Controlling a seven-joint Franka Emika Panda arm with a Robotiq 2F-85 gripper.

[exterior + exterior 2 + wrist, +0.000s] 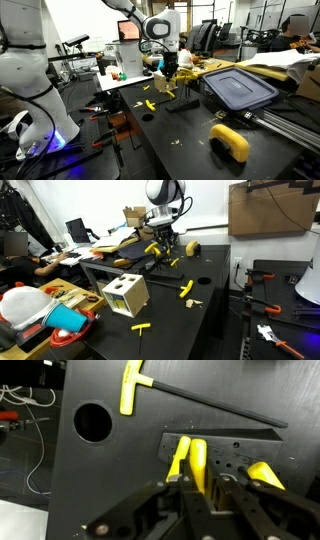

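In the wrist view my gripper (200, 485) is shut on the yellow handle of a T-handle key (198, 460), held upright over a black perforated tool rack (235, 450). A second yellow handle (178, 460) stands right beside it, and a third (266, 475) is to the right. Another yellow T-handle key (133, 390) lies flat on the black table, its long dark shaft running right. In both exterior views the gripper (170, 70) (165, 242) hangs just above the rack (181, 104).
A round hole (92, 421) opens in the tabletop left of the rack. Loose yellow keys (150, 104) (185, 288) (142, 327) lie on the table. A yellow tape roll (230, 142), a grey-blue lid (238, 88) and a white box with cut-outs (125, 295) stand nearby.
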